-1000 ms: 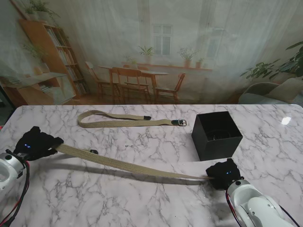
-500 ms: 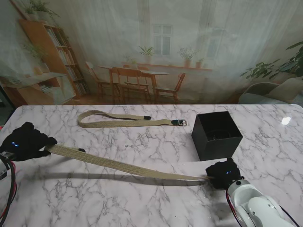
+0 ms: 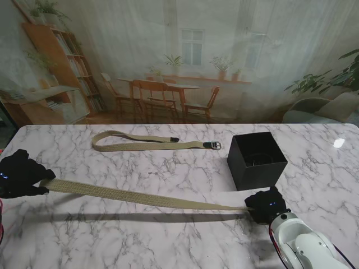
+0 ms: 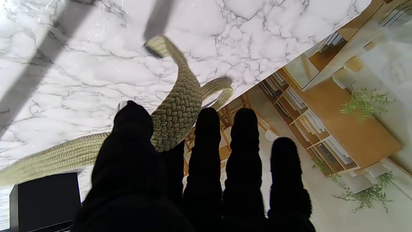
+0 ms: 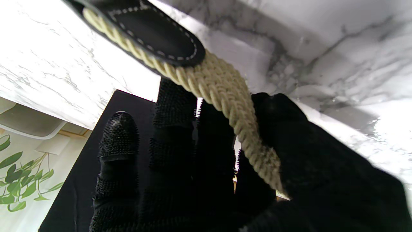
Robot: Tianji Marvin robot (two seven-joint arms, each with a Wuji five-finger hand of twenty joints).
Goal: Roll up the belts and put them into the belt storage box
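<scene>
**Belt stretched between two hands, box beside the right one**

The woven belt (image 3: 140,197) hangs taut above the marble table (image 3: 185,168), its long axis running from the left hand (image 3: 19,175) across to the right hand (image 3: 266,205). The black storage box (image 3: 255,159) is the landmark: the right hand sits just beside it, on the side nearer to me, while the left hand is well apart from it at the far left edge of the table. A second belt (image 3: 157,143) lies flat on the table to the left of the box, untouched.

Both hands are clamped on the belt. In the left wrist view the thumb (image 4: 132,129) pins the weave against the fingers (image 4: 207,135), with a short tail curling free. In the right wrist view the strap passes between thumb and fingers, its black leather tip (image 5: 154,29) sticking out past them.

Rolling most likely starts at the right hand's end, which is closest to the box.
</scene>
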